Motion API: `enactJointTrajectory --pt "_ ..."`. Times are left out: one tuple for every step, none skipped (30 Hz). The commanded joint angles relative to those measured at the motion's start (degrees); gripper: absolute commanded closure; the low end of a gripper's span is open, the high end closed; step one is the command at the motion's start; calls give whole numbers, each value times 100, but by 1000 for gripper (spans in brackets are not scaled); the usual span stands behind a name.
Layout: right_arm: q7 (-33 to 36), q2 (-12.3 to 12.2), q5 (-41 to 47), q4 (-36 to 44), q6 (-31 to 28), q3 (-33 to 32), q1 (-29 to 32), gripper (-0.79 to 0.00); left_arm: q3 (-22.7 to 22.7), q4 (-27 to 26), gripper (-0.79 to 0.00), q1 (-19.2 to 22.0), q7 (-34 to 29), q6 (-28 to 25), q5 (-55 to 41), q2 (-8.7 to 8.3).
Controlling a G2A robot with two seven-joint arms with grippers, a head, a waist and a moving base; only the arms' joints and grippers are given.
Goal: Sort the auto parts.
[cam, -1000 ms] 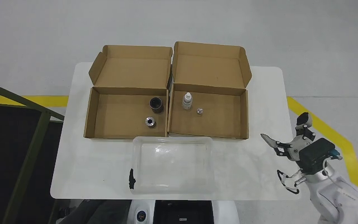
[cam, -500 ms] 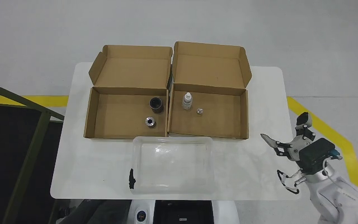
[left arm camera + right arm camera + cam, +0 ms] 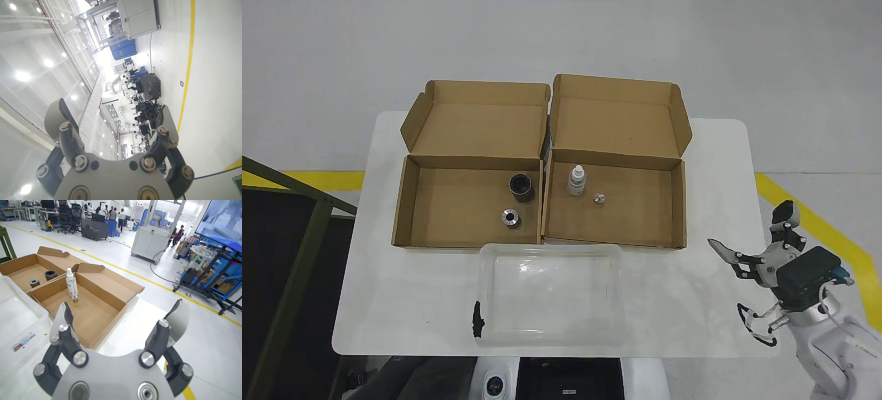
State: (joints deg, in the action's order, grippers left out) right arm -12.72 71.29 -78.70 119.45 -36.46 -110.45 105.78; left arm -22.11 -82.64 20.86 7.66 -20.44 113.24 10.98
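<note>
Cardboard makes up the two open boxes standing side by side at the far part of the white worktop (image 3: 712, 160); the left box (image 3: 447, 235) holds a black ring (image 3: 520, 186) and, near it, a short metal bushing (image 3: 507, 218); the right box (image 3: 652, 225) holds a small spray bottle (image 3: 578, 180) standing upright, with a little silver-topped fitting (image 3: 599, 197) just beside it; in front of both boxes lies a clear plastic tray (image 3: 552, 295), and every part I can make out sits in a box, none in the tray; a small dark thing (image 3: 477, 320) at the tray's near left corner is too small to tell.

The right claw (image 3: 727, 275) hangs over the worktop's right edge, well apart from the boxes, its fingers spread wide with nothing between them; the right wrist view looks past it across the right box toward the bottle; the left claw (image 3: 112, 103) points up into the room, fingers likewise apart and bare.

Judging from this, the sorting looks finished or nearly so: four parts are divided two and two between the boxes, and neither claw carries anything; what is left, if anything, may be the dark thing by the tray.
</note>
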Motion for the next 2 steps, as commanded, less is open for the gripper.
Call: enactJointTrajectory --pt "0 0 0 0 0 0 0 -785 0 0 -785 0 0 0 0 0" --pt "0 0 0 0 0 0 0 -785 0 0 -785 0 0 0 0 0"
